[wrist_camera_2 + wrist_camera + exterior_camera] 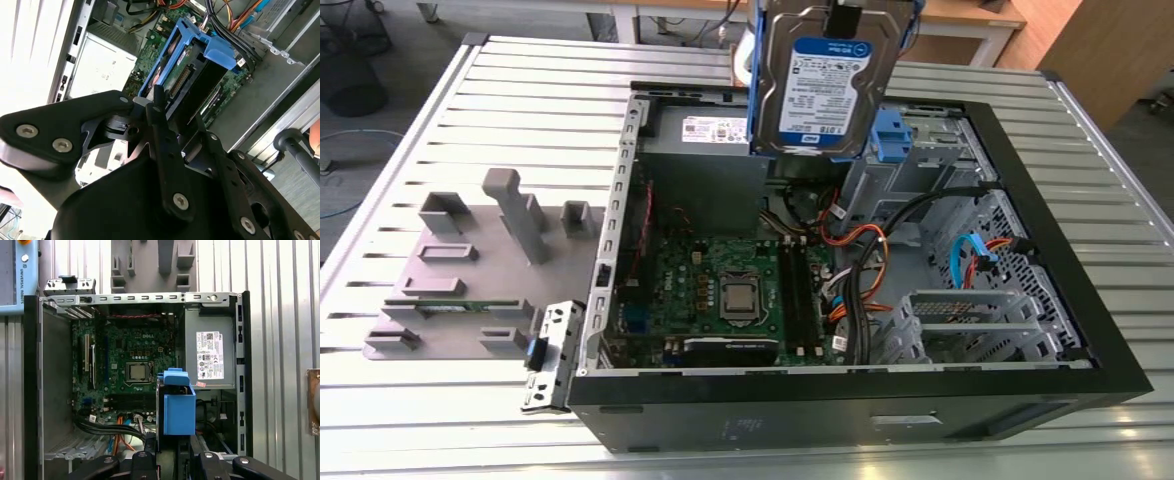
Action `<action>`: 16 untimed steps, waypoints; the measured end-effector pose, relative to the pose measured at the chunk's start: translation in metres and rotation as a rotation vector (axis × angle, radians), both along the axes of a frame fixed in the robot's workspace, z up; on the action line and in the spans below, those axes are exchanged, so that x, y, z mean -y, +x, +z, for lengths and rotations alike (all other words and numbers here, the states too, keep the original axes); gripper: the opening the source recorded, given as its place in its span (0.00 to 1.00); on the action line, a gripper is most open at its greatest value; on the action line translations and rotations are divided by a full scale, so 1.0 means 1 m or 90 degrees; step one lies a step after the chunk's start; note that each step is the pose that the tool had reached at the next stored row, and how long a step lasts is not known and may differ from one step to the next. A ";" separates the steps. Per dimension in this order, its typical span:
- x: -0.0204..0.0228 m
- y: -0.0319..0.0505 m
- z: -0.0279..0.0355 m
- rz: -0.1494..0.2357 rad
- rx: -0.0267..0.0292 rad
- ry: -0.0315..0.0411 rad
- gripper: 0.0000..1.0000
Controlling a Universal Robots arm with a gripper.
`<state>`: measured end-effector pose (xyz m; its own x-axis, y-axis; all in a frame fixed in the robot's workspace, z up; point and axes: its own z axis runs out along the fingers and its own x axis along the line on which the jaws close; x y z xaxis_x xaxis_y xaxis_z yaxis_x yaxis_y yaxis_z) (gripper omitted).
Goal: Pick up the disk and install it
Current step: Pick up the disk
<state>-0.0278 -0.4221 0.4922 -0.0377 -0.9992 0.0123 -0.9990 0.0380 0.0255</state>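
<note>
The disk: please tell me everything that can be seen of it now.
The disk is a flat silver metal drive with a white-and-blue label, framed by a blue plastic carrier. It hangs upright above the open case, label facing the exterior view. The gripper clamps its top end; nothing else touches it.

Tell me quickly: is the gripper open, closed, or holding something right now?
Gripper: closed on the disk, holding it above the open computer case.
</note>
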 end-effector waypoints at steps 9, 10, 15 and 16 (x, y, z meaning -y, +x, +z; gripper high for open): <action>0.0090 0.0000 -0.0008 0.000 0.0000 0.0000 0.35; 0.0101 0.0000 -0.0009 0.000 0.0000 0.0000 0.35; 0.0146 0.0000 -0.0012 0.000 0.0000 0.0000 0.35; 0.0154 0.0000 -0.0012 0.000 0.0000 0.0000 0.35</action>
<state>-0.0278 -0.4376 0.4910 -0.0377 -0.9992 0.0124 -0.9990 0.0380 0.0255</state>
